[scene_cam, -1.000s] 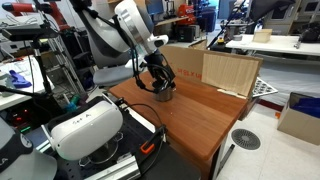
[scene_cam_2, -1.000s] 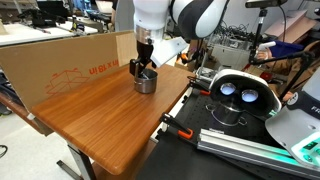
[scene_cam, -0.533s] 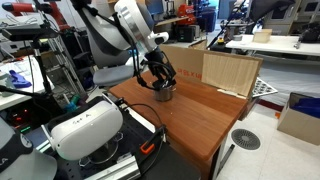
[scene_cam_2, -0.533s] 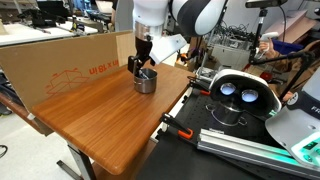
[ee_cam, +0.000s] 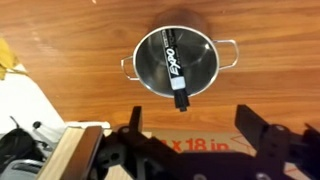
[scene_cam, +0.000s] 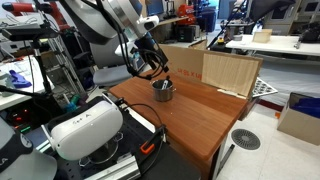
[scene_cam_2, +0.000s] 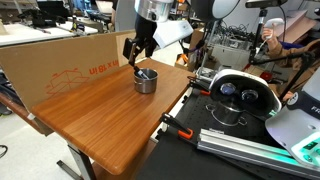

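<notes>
Two fingers (ee_cam: pixel 258 135), spread wide and empty, hang over steel pot (ee_cam: pixel 150 60) near tabletop (ee_cam: pixel 80 30) edge; overlong marker (ee_cam: pixel 173 62) leans on rim.

pot (ee_cam: pixel 150 62): bare metal, smooth, dull brushed shine inside | marker (ee_cam: pixel 173 65): black plastic barrel, glossy, white printed lettering | desk (ee_cam: pixel 270 85): reddish-brown wood top, smooth, soft sheen, grain showing | box (scene_cam_2: pixel 60 58): brown cardboard, matt, red print | end effector (ee_cam: pixel 190 130): black, matt finish
</notes>
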### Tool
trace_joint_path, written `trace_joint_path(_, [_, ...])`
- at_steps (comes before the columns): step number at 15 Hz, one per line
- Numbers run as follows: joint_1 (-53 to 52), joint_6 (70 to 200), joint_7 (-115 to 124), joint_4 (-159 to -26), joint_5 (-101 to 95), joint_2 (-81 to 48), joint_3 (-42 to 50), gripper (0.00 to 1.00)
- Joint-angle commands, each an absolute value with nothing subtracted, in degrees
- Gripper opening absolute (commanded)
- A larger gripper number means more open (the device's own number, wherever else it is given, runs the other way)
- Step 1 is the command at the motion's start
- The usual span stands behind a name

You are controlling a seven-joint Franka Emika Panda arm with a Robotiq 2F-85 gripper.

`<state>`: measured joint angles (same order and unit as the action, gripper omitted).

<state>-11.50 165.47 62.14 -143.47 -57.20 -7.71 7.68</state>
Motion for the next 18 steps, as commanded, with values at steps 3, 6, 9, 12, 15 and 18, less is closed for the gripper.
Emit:
trace_joint_path(3, [-11.07, 169.27, 56.15, -150.67, -51.27, -0.31, 6.18, 1.00])
trace_joint_path(6, [-11.52, 168.42, 56.43, -149.97, -50.58, -1.55, 6.17, 1.00])
trace_joint_path(9, [-11.52, 168.71, 55.64, -150.46, -49.90, -1.34, 6.16, 1.00])
trace_joint_path(12, [-11.52, 168.73, 55.64, -150.46, -49.90, -1.34, 6.16, 1.00])
trace_joint_path(15, [-11.52, 168.74, 55.64, -150.46, -49.90, -1.34, 6.16, 1.00])
trace_joint_path(18, [-11.52, 168.75, 55.63, -150.46, -49.90, -1.34, 6.16, 1.00])
